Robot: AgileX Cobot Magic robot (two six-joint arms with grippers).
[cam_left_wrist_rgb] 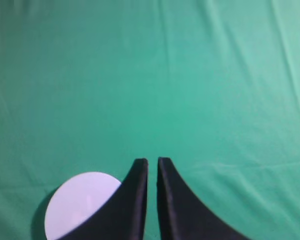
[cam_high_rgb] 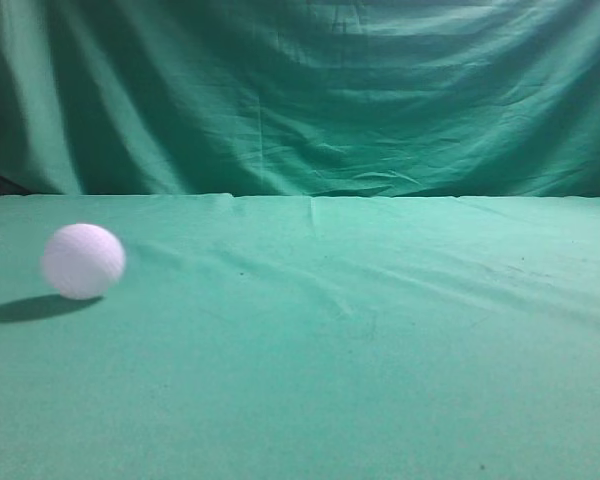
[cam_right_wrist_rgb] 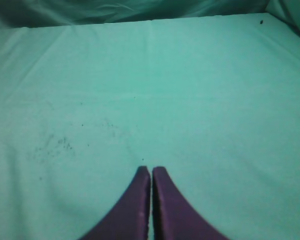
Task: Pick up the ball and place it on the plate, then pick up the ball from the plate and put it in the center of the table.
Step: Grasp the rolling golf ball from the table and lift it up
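The ball (cam_high_rgb: pixel 83 260), white and dimpled, rests on the light green table (cam_high_rgb: pixel 360 340) at the left of the exterior view and casts a shadow to its left. In the left wrist view a white round shape that looks like the same ball (cam_left_wrist_rgb: pixel 77 202) lies at the lower left, partly hidden behind my left finger. My left gripper (cam_left_wrist_rgb: pixel 152 161) is shut and empty, just right of the ball. My right gripper (cam_right_wrist_rgb: pixel 151 169) is shut and empty over bare cloth. No plate is in view. Neither gripper shows in the exterior view.
A darker draped green curtain (cam_high_rgb: pixel 310 90) hangs behind the table's far edge. The cloth has light wrinkles and a patch of small dark specks (cam_right_wrist_rgb: pixel 55 145) left of my right gripper.
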